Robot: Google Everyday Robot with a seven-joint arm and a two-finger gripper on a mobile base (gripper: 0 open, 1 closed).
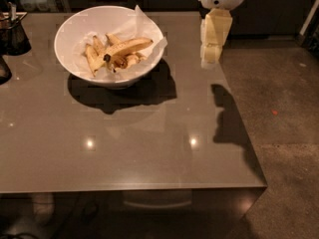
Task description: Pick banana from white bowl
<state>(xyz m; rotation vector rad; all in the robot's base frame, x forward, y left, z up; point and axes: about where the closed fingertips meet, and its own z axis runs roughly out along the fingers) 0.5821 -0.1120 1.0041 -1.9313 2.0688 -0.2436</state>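
The banana (128, 47) is seen lying in the white bowl (82, 26), which is set on the counter (149, 133) in the upper left of the frame. It is laid on top of the shorter, browner bananas (92, 59) and the crumpled paper lining (143, 23). Its long axis is set nearly across the frame: the dark stem tip is turned to the lower left, near the bowl's middle, and the far end is raised toward the upper right, close to the right rim. The gripper (210, 59) is hung from the single arm at the upper right of the frame, pointed downward, outside the bowl and apart from its right rim, near the counter's right edge. Whether it is spread or closed cannot be told from this view; nothing is seen held in it, and the banana is untouched. The banana is thus placed to the left of the gripper, at about the same level in the frame, with its blunt end nearer than its stem. It is judged that the pick is not yet begun. A move leftward over the rim and then down is called for, with the wrist turned so that the banana is closed on across its width, not along its length. A dark container (12, 34) at the far left edge is well clear of that path.
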